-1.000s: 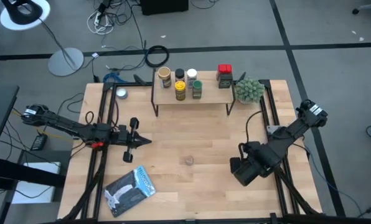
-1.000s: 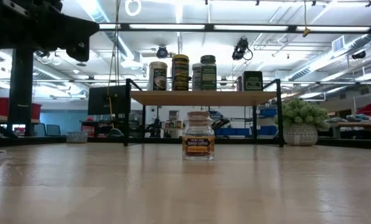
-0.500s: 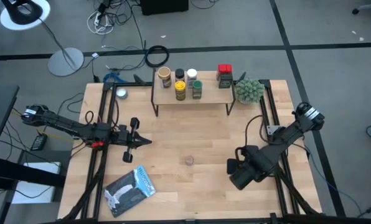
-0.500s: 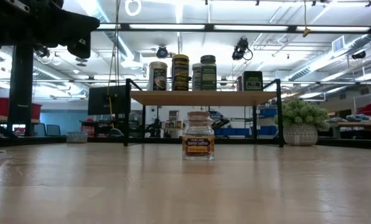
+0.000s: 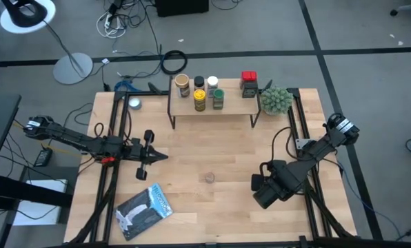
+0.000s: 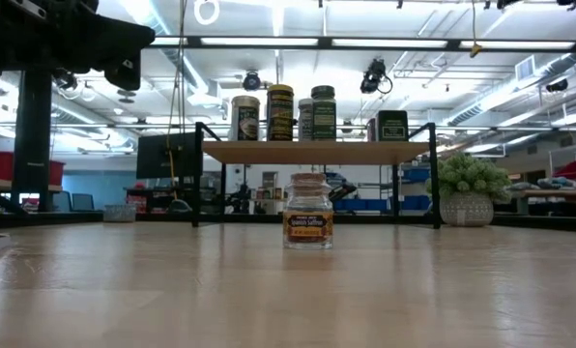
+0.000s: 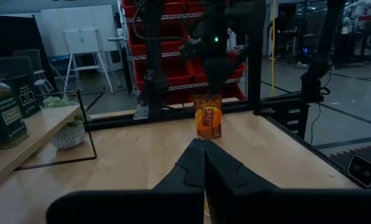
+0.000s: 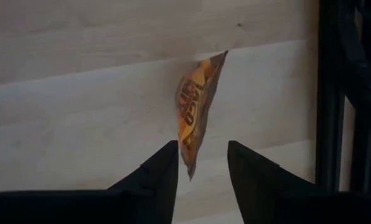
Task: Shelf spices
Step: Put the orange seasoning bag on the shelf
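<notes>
An orange taco-mix packet [image 8: 197, 112] stands upright on the table under my right gripper [image 8: 201, 146]. That gripper points down and is open, with a finger on either side of the packet and a gap showing at each. The left wrist view sees the packet [image 7: 207, 116] beneath the right arm. A tan-lidded glass jar [image 5: 209, 178] [image 6: 308, 213] stands alone mid-table. Several jars and a red tin [image 5: 248, 81] stand on the wood-topped shelf [image 5: 226, 107] [image 6: 317, 152]. My left gripper [image 5: 163, 157] [image 7: 204, 149] hovers shut at the table's left.
A fuzzy green plant [image 5: 276, 100] [image 6: 469, 188] sits at the shelf's right end. A flat silver-blue pouch [image 5: 145, 210] lies near the table's near-left corner. A small round tin [image 5: 134, 104] rests at the far left. Black frame rails [image 5: 116, 138] run along both table sides.
My right arm has come down a little, its gripper still pointing down. The jar, shelf and left arm have kept still.
</notes>
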Action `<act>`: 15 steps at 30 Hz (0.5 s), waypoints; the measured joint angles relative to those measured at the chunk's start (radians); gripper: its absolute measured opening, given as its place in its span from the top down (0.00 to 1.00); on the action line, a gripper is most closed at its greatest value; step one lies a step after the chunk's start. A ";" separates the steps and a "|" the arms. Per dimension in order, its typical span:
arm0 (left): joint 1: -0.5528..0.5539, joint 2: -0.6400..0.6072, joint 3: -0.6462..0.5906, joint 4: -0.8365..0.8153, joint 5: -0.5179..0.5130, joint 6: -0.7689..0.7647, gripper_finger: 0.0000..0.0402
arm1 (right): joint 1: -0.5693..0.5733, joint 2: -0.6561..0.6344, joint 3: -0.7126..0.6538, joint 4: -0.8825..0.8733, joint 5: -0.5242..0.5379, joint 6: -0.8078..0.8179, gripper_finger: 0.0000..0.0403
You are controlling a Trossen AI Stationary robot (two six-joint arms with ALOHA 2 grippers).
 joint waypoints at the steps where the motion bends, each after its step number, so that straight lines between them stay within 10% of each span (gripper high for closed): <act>1: 0.000 0.000 0.000 0.000 0.000 0.000 1.00 | -0.005 0.000 -0.006 0.002 -0.001 -0.001 0.68; 15: 0.000 0.000 0.000 -0.003 -0.001 -0.003 1.00 | -0.042 -0.010 -0.124 0.118 -0.036 -0.116 0.97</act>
